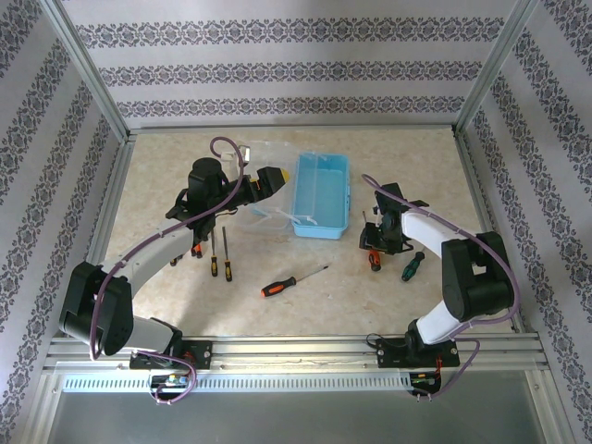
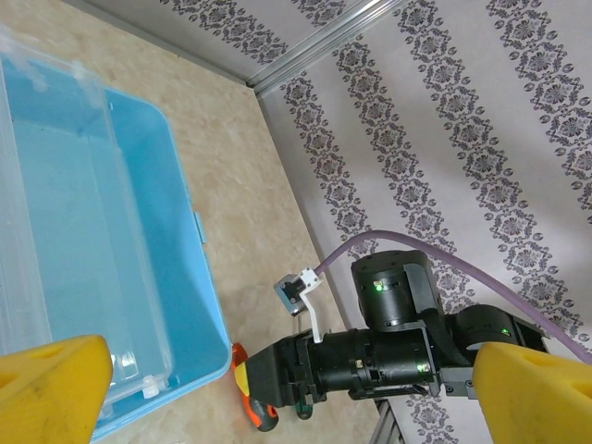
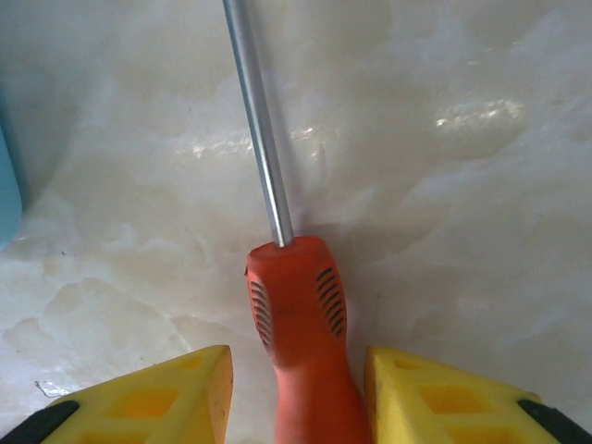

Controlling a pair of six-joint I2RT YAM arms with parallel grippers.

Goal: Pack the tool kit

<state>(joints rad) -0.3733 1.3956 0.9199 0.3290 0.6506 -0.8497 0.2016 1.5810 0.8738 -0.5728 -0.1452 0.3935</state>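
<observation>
The blue tool box (image 1: 321, 196) stands open at the table's middle back, also in the left wrist view (image 2: 166, 277), with its clear lid (image 1: 264, 208) lying flat to its left. My left gripper (image 1: 270, 180) hovers over that lid, open wide and empty; its yellow fingertips (image 2: 55, 384) frame the left wrist view. My right gripper (image 1: 374, 248) is down at the table, right of the box, straddling the handle of an orange screwdriver (image 3: 301, 342). The jaws stand open: the right finger (image 3: 435, 398) is at the handle, and a gap shows beside the left one. The screwdriver lies flat.
A green-handled screwdriver (image 1: 413, 266) lies just right of my right gripper. An orange-and-black screwdriver (image 1: 291, 279) lies in the front middle. Several more screwdrivers (image 1: 213, 254) lie under my left arm. Metal rails and patterned walls enclose the table.
</observation>
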